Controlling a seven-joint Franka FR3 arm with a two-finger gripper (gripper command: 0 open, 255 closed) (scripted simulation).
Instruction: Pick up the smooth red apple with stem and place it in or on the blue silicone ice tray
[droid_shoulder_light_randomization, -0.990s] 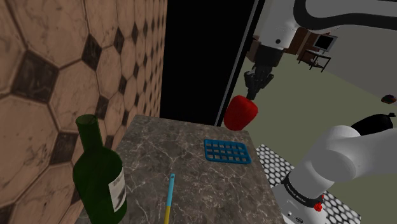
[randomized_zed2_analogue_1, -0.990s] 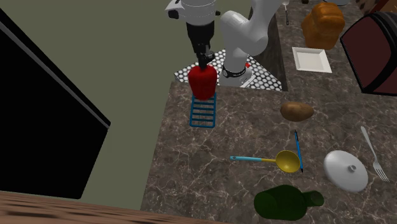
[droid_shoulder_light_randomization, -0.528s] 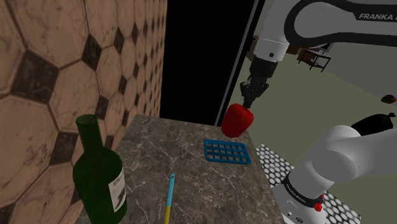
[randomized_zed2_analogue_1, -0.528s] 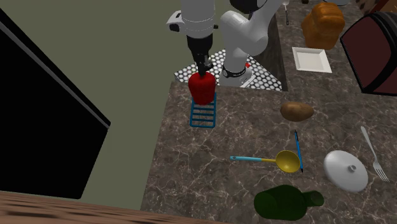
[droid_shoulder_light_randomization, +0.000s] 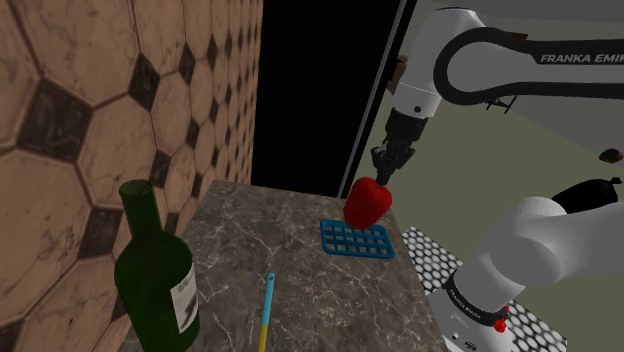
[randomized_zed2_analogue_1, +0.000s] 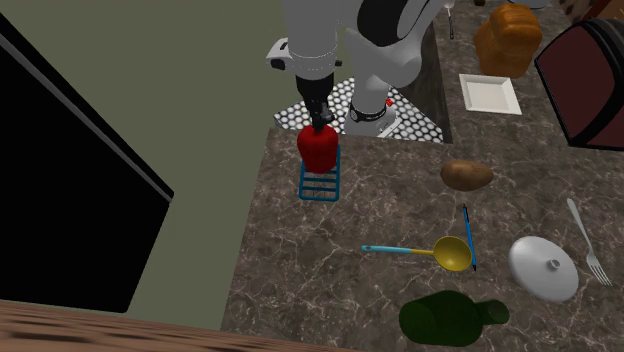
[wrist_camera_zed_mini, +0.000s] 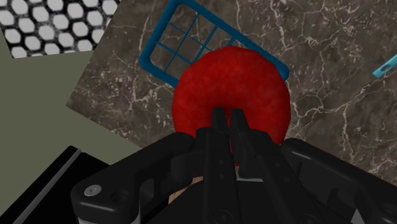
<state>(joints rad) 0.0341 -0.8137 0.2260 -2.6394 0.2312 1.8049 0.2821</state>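
One red apple (droid_shoulder_light_randomization: 368, 201) hangs from the gripper (droid_shoulder_light_randomization: 384, 176) over the one blue ice tray (droid_shoulder_light_randomization: 355, 240), above the tray's end nearest the stand (randomized_zed2_analogue_1: 410, 120); whether fruit and tray touch cannot be told. The tray lies flat on the dark marble counter (randomized_zed2_analogue_1: 340, 270), near its corner.

In the wrist view the two black fingers (wrist_camera_zed_mini: 219, 124) stand almost together, pinched on the top of the apple, which covers part of the tray's grid.

The single white arm (droid_shoulder_light_randomization: 520, 250) rises from the stand at the shoulder view's lower right, arches overhead and drops its forearm almost straight down, with the gripper pointing at the counter.

Elsewhere on the counter, in the second exterior view: one green bottle (randomized_zed2_analogue_1: 450, 320), one potato (randomized_zed2_analogue_1: 466, 174), one yellow ladle (randomized_zed2_analogue_1: 440, 251) with a blue handle, one blue pen (randomized_zed2_analogue_1: 468, 238) just beside it, one grey lid (randomized_zed2_analogue_1: 543, 268) and one fork (randomized_zed2_analogue_1: 585, 240). Farther back on the same counter sit one loaf of bread (randomized_zed2_analogue_1: 508, 38) and one white plate (randomized_zed2_analogue_1: 488, 93).
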